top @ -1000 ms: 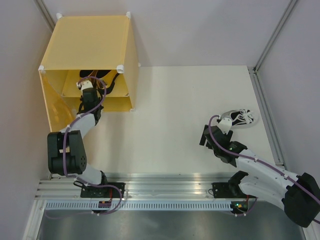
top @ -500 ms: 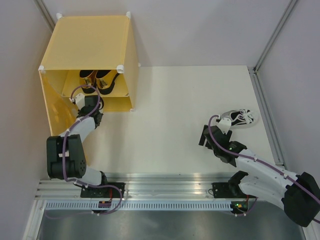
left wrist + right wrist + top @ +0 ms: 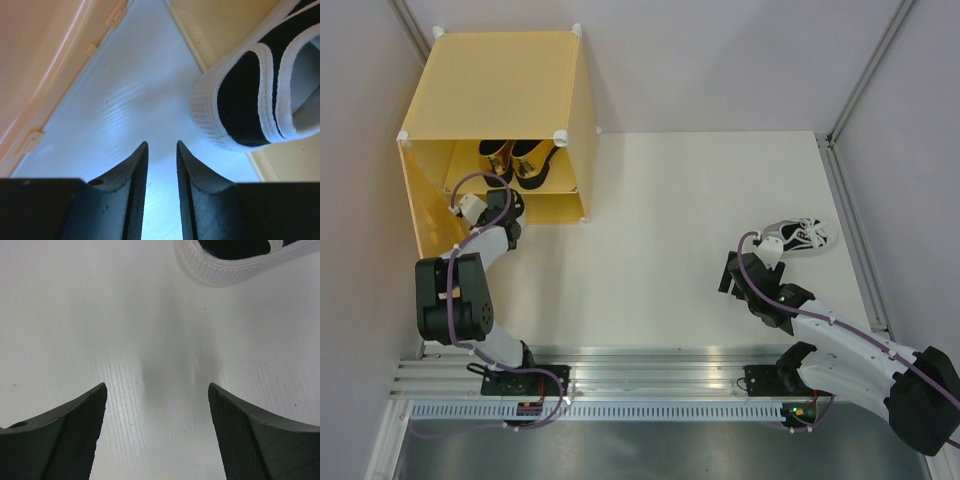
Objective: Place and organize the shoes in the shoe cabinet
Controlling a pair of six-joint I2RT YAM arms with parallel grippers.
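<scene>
Your left gripper point(image 3: 162, 145) has its dark, smooth fingers drawn almost together, with only a thin slit between the tips. Nothing is in that slit and nothing touches it. Below the tips lies the white table point(image 3: 125, 100) with its faint grain. Just ahead and to the right of them is one sneaker point(image 3: 240, 100), heel towards you. It has a black back panel, white stitched edging and a ribbed white rubber sole, and it rests on the yellow plastic floor of the cabinet point(image 3: 220, 30) with its heel at the floor's ribbed front strip. To the left of the jaws runs the door point(image 3: 40, 60), an orange see-through panel with small moulded clips. From above, the loafers point(image 3: 515, 160) sit side by side on the shelf beyond your left gripper, black with shiny gold insides.

Your right gripper point(image 3: 157, 386) stands wide open and holds nothing. Its finger pads point(image 3: 75, 440) are finely meshed, and only bare table shows between them. Ahead and a little to the right, apart from the tips, is the other sneaker point(image 3: 225, 270), of which only the ribbed white heel curve shows. From above it lies on the table just past that gripper, well away from the cabinet.
</scene>
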